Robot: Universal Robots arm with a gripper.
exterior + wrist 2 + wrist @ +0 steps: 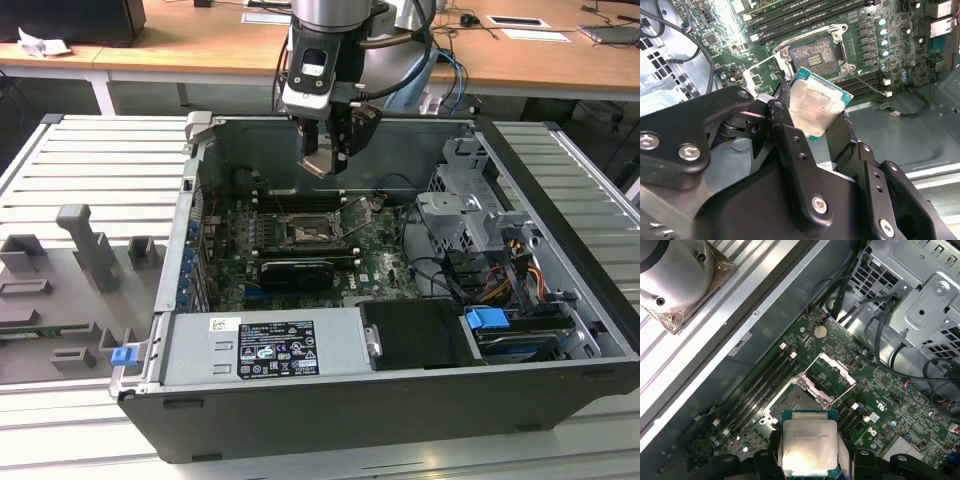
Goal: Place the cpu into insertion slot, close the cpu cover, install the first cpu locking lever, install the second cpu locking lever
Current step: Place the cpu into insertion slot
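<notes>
Second wrist view: the black end effector (815, 117) pinches the flat silver-topped square cpu (816, 100), clear above the dark silver-rimmed insertion slot (815, 55). Seating it well likely needs it level and squared to that slot.

My gripper (814, 119) clamps the cpu (812, 102) by two opposite edges, its silver top tilted toward the camera. Beyond it, the insertion slot (814, 54) lies uncovered on the green motherboard (875, 45), between rows of memory slots (805, 20).
</notes>
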